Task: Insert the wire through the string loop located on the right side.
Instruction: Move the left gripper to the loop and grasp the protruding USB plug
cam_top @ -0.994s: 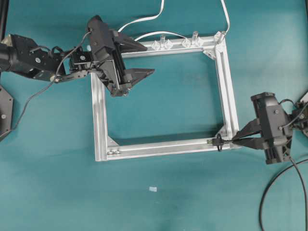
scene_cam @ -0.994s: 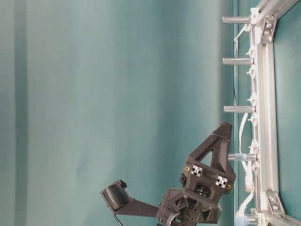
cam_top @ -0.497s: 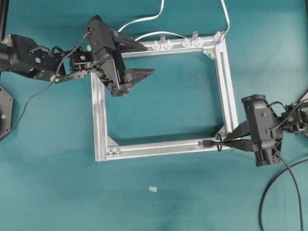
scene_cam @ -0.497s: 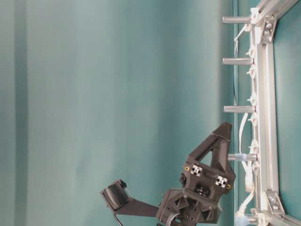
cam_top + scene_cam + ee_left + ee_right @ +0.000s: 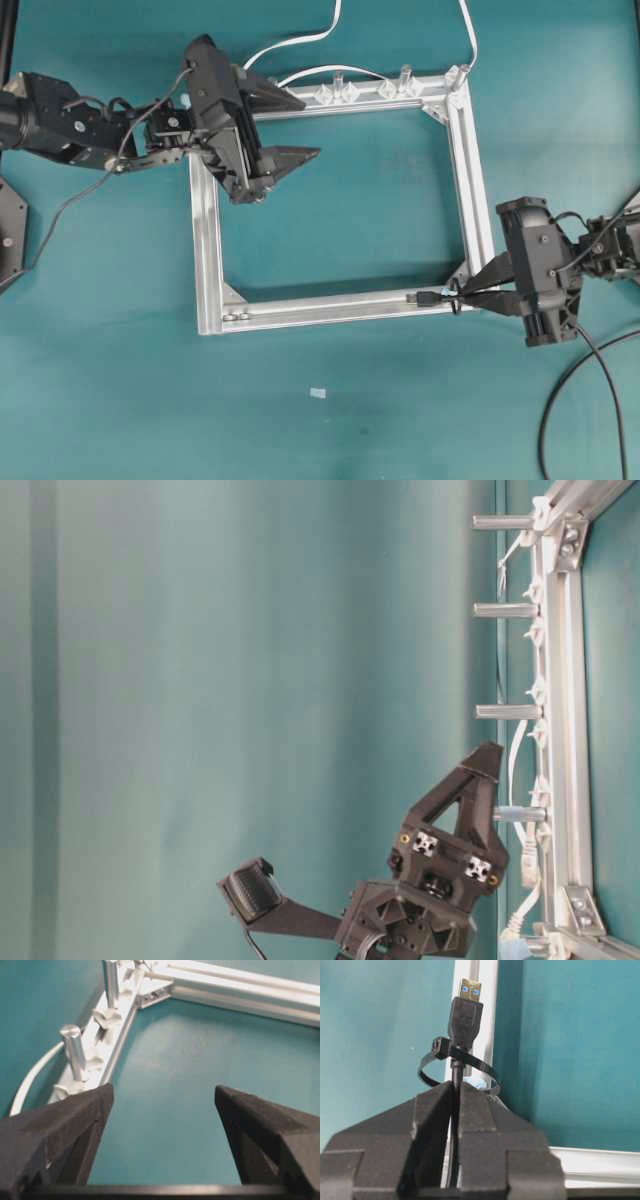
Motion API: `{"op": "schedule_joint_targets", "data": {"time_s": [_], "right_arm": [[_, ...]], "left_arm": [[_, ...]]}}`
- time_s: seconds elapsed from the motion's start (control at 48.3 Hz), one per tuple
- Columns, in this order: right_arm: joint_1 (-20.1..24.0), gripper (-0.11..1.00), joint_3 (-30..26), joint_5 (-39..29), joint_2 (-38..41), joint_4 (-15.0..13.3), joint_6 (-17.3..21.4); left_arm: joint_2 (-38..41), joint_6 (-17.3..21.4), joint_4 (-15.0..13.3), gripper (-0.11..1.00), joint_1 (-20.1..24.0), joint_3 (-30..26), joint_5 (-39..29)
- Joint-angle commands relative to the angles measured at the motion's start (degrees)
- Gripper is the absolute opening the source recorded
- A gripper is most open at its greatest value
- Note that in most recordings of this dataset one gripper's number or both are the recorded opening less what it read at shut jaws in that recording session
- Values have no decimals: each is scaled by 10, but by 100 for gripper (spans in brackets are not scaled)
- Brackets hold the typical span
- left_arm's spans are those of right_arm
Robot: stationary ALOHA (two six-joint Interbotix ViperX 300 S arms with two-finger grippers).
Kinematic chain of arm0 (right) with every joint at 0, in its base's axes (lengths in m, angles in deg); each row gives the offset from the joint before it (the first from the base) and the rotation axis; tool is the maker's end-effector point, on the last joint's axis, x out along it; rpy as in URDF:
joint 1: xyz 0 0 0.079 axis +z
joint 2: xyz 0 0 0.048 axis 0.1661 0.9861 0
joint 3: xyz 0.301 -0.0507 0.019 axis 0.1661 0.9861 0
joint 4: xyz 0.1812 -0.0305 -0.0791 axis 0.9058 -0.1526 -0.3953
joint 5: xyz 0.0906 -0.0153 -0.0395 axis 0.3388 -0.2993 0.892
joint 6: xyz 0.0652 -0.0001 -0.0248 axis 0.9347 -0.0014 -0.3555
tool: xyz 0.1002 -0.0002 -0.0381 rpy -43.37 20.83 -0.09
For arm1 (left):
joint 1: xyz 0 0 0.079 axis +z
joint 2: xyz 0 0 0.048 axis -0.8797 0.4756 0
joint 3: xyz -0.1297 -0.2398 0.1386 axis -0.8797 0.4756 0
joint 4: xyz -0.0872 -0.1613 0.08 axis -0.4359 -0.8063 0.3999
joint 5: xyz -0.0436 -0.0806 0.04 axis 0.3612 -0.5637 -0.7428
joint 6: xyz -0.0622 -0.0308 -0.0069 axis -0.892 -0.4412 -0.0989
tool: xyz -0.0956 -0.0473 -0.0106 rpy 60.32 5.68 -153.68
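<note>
Pinching the thin black wire (image 5: 454,1110) | right gripper (image 5: 455,1097) clamped, plug through string loop (image 5: 470,1066) | left gripper (image 5: 162,1105) gaped wide, empty

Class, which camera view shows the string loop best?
The right wrist view: the string loop appears large, circling the wire just behind its plug, ahead of the right gripper. The overhead view shows only a tiny dark ring. The table-level and left wrist views miss it.

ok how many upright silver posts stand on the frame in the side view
5, spaced along the frame in the table-level view: top post, second post, third post, fourth post, lowest post. More may be hidden near the bottom edge.
</note>
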Motion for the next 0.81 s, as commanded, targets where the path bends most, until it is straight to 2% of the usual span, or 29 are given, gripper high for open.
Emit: {"op": "schedule_joint_targets", "data": {"time_s": [0.0,0.249,0.601,0.787], "right_arm": [[2,-8,-8,6,-4,-3,0],[2,-8,-9,6,-4,-2,1],[2,-8,-10,6,-3,-3,0],[2,-8,-9,6,-3,-3,1]], "left_arm": [[-16,-6,2,86,-22,-17,-12],[-14,-21,-4,86,-92,-41,-77],[-10,-126,-3,86,-167,-45,-100],[-10,-142,-4,86,-192,-50,-120]]}}
